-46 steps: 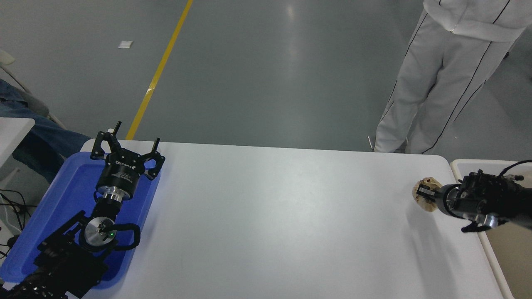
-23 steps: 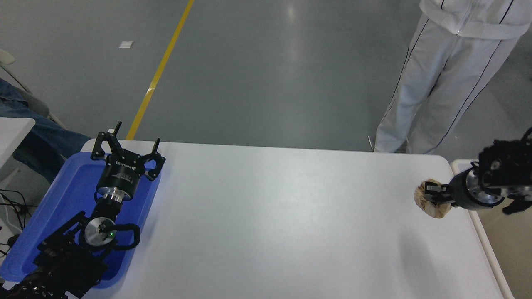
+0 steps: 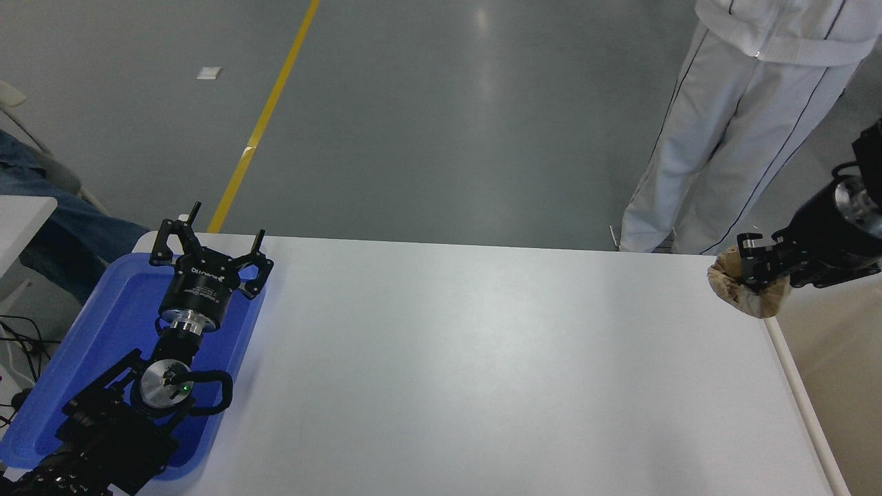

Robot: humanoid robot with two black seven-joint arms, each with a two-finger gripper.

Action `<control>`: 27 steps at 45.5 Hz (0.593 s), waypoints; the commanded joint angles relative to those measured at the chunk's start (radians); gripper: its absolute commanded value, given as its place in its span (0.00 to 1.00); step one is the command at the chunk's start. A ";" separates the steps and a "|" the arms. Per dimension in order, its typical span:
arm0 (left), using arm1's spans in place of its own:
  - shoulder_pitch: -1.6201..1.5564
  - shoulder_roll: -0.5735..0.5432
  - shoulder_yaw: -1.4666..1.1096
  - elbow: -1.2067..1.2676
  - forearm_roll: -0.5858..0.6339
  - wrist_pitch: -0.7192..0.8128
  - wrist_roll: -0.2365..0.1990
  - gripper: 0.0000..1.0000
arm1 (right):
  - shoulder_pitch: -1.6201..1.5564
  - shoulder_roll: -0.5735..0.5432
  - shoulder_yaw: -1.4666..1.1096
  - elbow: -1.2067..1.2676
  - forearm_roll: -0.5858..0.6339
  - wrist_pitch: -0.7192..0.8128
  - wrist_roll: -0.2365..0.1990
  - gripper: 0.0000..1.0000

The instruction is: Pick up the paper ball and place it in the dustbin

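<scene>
My right gripper (image 3: pixel 756 274) comes in from the right edge and is shut on the tan paper ball (image 3: pixel 745 296), which hangs in the air above the table's far right corner. The cream dustbin (image 3: pixel 799 389) stands right of the table, only its left rim and part of its inside in view. The ball sits just left of that rim. At the lower left, my left gripper (image 3: pixel 207 241) is parked open over a blue tray.
The blue tray (image 3: pixel 83 344) lies on the white table (image 3: pixel 482 372) at the left edge, under the left arm. A person in white trousers (image 3: pixel 703 158) stands at the far right, close behind the right gripper. A yellow line crosses the grey floor.
My right gripper has risen and moved right and farther back with the paper ball, from over the table towards the dustbin rim. The left arm has stayed still.
</scene>
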 commanded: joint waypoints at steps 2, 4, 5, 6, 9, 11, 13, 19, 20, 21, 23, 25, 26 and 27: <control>0.000 0.000 0.000 0.000 0.000 0.000 0.000 1.00 | 0.165 0.022 -0.022 0.036 0.001 0.067 0.000 0.00; 0.000 0.000 0.000 0.000 0.000 -0.001 0.000 1.00 | 0.173 0.022 -0.020 0.044 0.001 0.067 0.000 0.00; 0.000 0.000 0.000 0.000 0.000 0.000 0.000 1.00 | 0.182 0.022 -0.020 0.048 0.001 0.067 0.000 0.00; 0.000 0.000 0.000 0.000 0.000 -0.001 0.000 1.00 | 0.191 0.023 -0.020 0.054 0.001 0.067 0.000 0.00; 0.000 0.000 0.000 0.000 0.000 0.000 0.000 1.00 | 0.217 0.022 -0.018 0.067 0.001 0.067 0.000 0.00; 0.000 0.000 0.001 0.000 0.000 0.000 0.000 1.00 | 0.225 0.022 -0.018 0.067 0.001 0.067 0.000 0.00; 0.000 0.000 0.001 0.000 0.000 0.000 0.001 1.00 | 0.226 0.023 -0.019 0.067 0.001 0.067 0.000 0.00; 0.000 0.000 0.001 0.000 0.000 0.000 0.000 1.00 | 0.231 0.023 -0.018 0.067 0.001 0.067 -0.001 0.00; 0.000 0.000 0.001 0.000 0.000 0.000 0.000 1.00 | 0.231 0.023 -0.018 0.067 0.001 0.067 -0.001 0.00; 0.000 0.000 0.000 0.000 0.000 0.000 0.000 1.00 | 0.231 0.023 -0.018 0.067 0.001 0.067 -0.001 0.00; 0.000 0.000 0.000 0.000 0.000 0.000 0.000 1.00 | 0.231 0.023 -0.020 0.067 0.001 0.067 -0.001 0.00; 0.000 0.000 0.000 0.000 0.000 0.000 0.000 1.00 | 0.227 0.020 -0.026 0.065 -0.002 0.067 -0.001 0.00; 0.000 0.000 0.001 0.000 0.000 0.000 0.000 1.00 | 0.225 0.019 -0.029 0.065 -0.004 0.067 -0.001 0.00; 0.000 0.000 0.001 0.000 0.000 0.000 0.000 1.00 | 0.225 0.016 -0.034 0.065 -0.005 0.067 -0.001 0.00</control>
